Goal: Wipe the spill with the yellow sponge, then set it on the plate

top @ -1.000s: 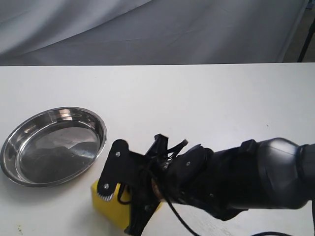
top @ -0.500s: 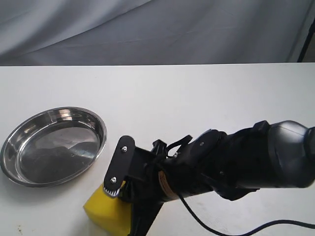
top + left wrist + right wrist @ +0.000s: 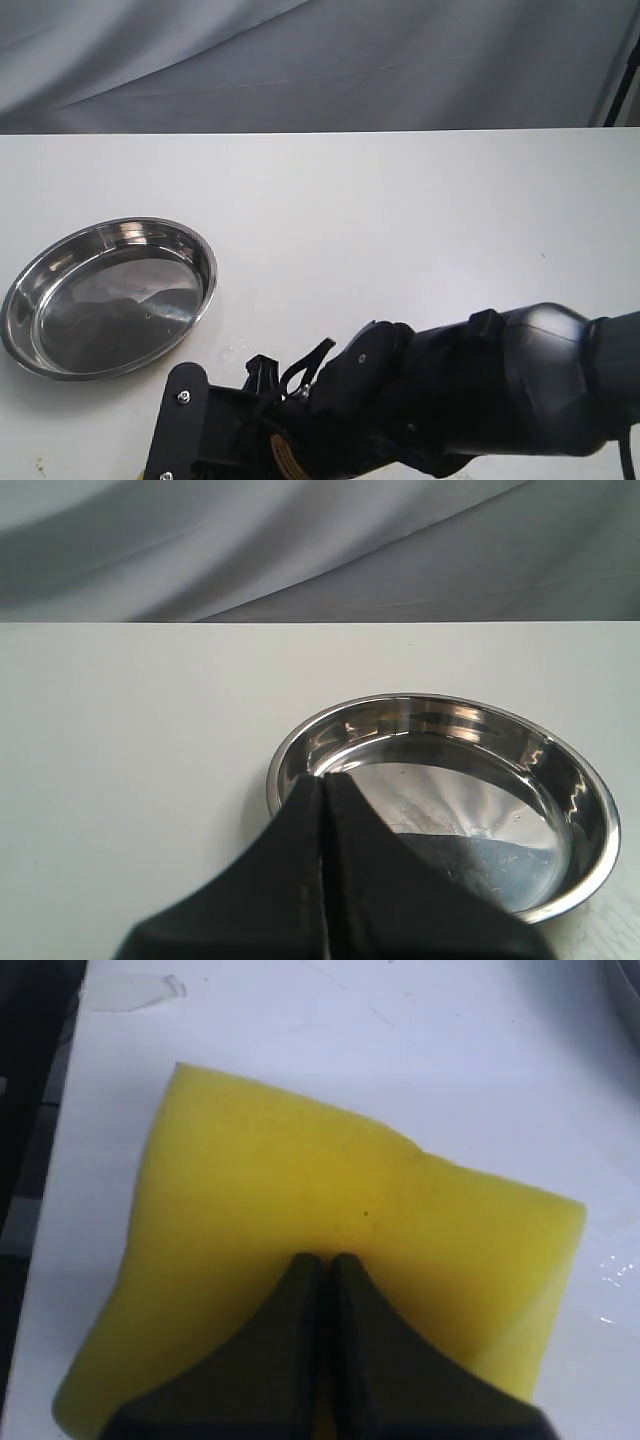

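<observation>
Here, the exterior view looks across a white table (image 3: 400, 190) with a grey cloth backdrop (image 3: 300, 60) behind it. The plate (image 3: 205, 262), a shallow round steel dish, sits on the table's left side with nothing inside it. The bulky black right arm (image 3: 480, 390) fills the lower right and reaches toward the bottom edge, below and to the right of the plate. Its fingertips run out of frame there, so this view shows neither the grip nor the sponge. A few faint wet specks (image 3: 237, 346) glisten on the table between the plate and the arm.

The right wrist view supplies what is hidden. The right gripper (image 3: 322, 1260) has its two dark fingers drawn together with only a thin seam between them, pinched into the yellow sponge (image 3: 300, 1170). The foam spreads out on both sides of the fingers and shows a crease along its far edge. White table surrounds the sponge; whether it rests on the surface or hangs just above cannot be told. A thin, nearly colourless wet patch (image 3: 130, 990) lies on the table beyond one corner of the sponge.

The left wrist view alone shows the left gripper (image 3: 323, 780). Its fingers are pressed together and hold nothing, with their tips in front of the plate's near rim.
</observation>
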